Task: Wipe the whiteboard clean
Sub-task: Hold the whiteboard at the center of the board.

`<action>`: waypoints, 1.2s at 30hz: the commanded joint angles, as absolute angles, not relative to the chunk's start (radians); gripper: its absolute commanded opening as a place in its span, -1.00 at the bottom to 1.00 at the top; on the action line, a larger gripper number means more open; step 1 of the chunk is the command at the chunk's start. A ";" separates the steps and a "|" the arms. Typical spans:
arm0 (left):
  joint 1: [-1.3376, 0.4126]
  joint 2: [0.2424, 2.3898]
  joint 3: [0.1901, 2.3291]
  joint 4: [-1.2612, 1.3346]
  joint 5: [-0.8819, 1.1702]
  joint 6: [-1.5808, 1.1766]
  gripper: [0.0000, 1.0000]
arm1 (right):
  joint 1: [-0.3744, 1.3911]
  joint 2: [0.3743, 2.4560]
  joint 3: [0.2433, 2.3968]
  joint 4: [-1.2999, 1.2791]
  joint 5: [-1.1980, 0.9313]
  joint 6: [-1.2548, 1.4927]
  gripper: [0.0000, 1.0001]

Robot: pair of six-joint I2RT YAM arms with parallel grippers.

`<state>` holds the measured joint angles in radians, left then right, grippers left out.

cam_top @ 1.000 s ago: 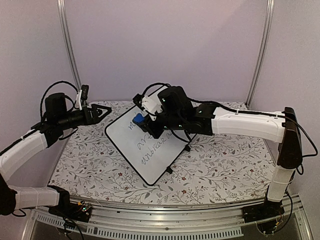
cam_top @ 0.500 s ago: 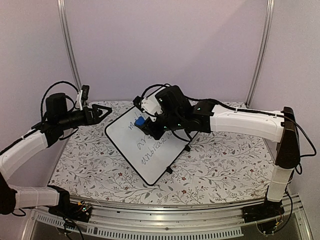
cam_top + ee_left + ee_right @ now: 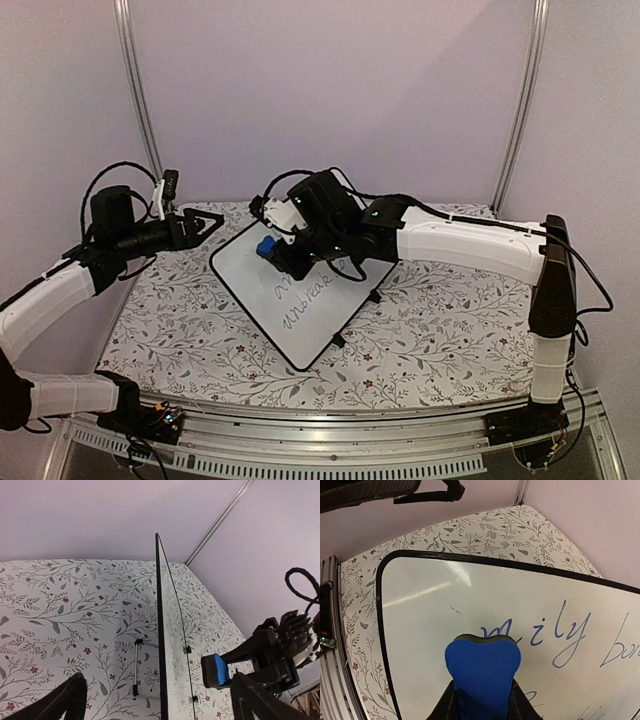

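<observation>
Right wrist view is showing the right hand (image 3: 482, 705) clenching a blue eraser (image 3: 482, 665) at the whiteboard (image 3: 430, 610) propped on the counter (image 3: 430, 330), aiming at the writing (image 3: 560, 635), while the left hand (image 3: 205, 221) is hanging released.

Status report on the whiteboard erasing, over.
Right gripper shut on blue eraser, over the whiteboard. Handwriting not yet cleared. Left gripper open, off the board's edge. No obstruction seen.

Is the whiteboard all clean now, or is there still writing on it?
Not clean: handwritten words show on the whiteboard beyond the blue eraser.
</observation>
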<state>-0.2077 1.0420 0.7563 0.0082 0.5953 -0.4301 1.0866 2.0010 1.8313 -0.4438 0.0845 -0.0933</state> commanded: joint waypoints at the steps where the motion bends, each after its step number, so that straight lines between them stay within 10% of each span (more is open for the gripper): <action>1: -0.219 1.026 0.769 0.003 0.598 -0.419 0.99 | 1.091 2.043 1.875 -0.479 0.126 -0.092 -0.72; 12: -0.236 1.055 0.767 0.003 0.592 -0.419 0.99 | 1.094 2.103 1.965 -0.474 0.102 -0.084 -0.71; 21: -0.260 1.119 0.782 -0.053 0.615 -0.409 0.26 | 1.102 2.131 2.005 -0.464 0.100 -0.085 -0.71; 36: -0.299 1.163 0.801 -0.081 0.667 -0.389 -0.04 | 1.101 2.064 1.904 -0.455 0.163 -0.081 -0.71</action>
<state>-0.2821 1.1450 0.7704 -0.0593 0.6392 -0.4076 1.0950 2.1090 1.9240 -0.4671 0.1280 -0.0898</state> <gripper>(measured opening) 0.498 0.260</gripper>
